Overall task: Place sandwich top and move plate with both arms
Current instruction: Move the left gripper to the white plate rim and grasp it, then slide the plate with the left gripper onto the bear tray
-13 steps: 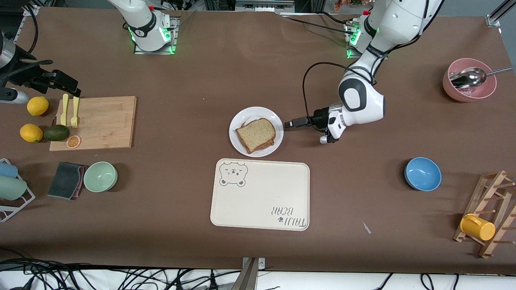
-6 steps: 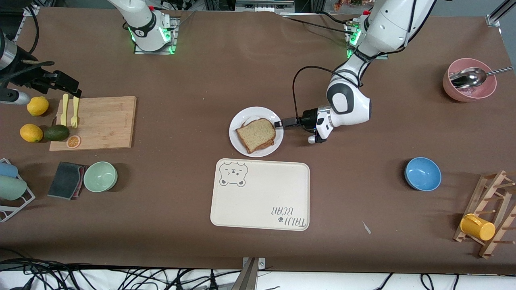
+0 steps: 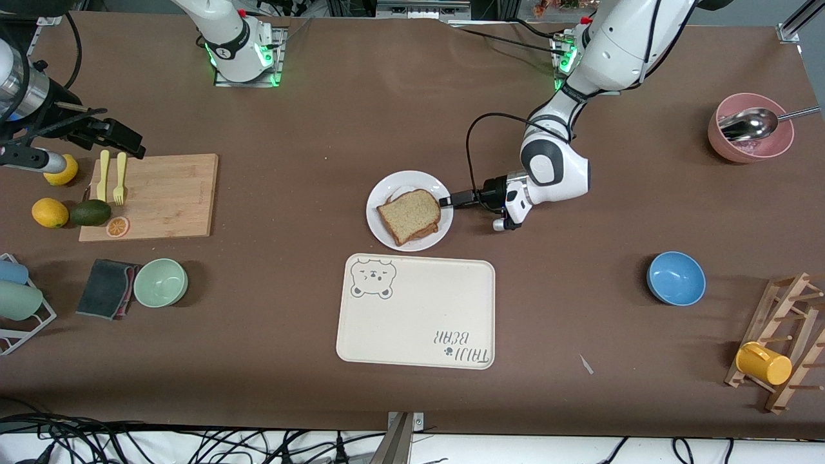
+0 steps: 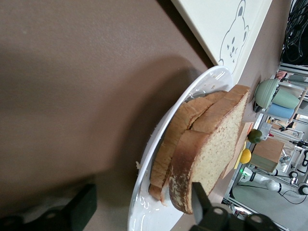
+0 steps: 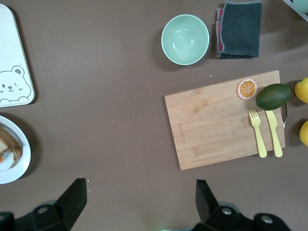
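Bread first: the sandwich top (image 3: pixel 410 214) lies on a second slice on the plate (image 3: pixel 385 235), which sits on the surface (image 3: pixel 309 116) just farther from the front camera than the bear tray (image 3: pixel 416 312). Since half a second ago the left end effector (image 3: pixel 446 200) has held its place at the plate's rim on the left arm's side, while the elbow above it has shifted slightly. Its fingers are spread, one each side of the rim, with the bread stack just ahead of them in the left wrist view. What lies between the slices is mostly hidden; only an orange trace shows in the right wrist view.

The right end effector (image 3: pixel 126 136) has moved a little toward the cutting board (image 3: pixel 161 196) and hovers over its corner, fingers spread, covering part of a lemon (image 3: pixel 63 173). Well apart from the left end effector, a pink bowl (image 3: pixel 722 138) holds a metal spoon (image 3: pixel 747 124).
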{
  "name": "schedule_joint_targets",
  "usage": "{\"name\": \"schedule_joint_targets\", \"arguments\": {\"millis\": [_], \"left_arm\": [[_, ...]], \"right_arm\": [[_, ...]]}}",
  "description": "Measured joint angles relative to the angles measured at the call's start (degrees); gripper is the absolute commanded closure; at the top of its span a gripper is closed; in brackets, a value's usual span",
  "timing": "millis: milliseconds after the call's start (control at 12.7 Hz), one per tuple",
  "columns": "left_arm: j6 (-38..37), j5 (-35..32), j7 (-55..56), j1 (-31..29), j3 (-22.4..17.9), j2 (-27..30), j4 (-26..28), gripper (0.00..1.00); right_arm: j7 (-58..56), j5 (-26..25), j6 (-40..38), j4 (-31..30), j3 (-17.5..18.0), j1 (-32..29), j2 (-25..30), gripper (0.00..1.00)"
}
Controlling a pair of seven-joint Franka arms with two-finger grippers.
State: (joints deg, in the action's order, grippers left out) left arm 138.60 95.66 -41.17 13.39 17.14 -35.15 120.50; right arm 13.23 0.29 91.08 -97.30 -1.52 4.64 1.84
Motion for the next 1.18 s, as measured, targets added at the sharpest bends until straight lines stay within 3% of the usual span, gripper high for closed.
{"name": "schedule_joint_targets", "arguments": {"millis": [631,946,1183], "left_arm": [[0.1,0.03,-1.73,0.92,-0.4,-0.9,-1.21,0.61],[0.11,0.03,-2.39,0.93,-0.59,-0.92,-1.52,0.75],[0.22,0.03,-2.53,0.95,-0.78,-0.93,-1.59,0.74]], "right_arm": [[0.51,0.09,0.08,1.34,0.05,0.2,-0.02,0.0],[-1.48,0.08,0.22,1.71,0.12,0.26,-0.02,0.0],[-7.1,0.07,-0.21,3.21,0.04,0.25,0.01,0.0]]}}
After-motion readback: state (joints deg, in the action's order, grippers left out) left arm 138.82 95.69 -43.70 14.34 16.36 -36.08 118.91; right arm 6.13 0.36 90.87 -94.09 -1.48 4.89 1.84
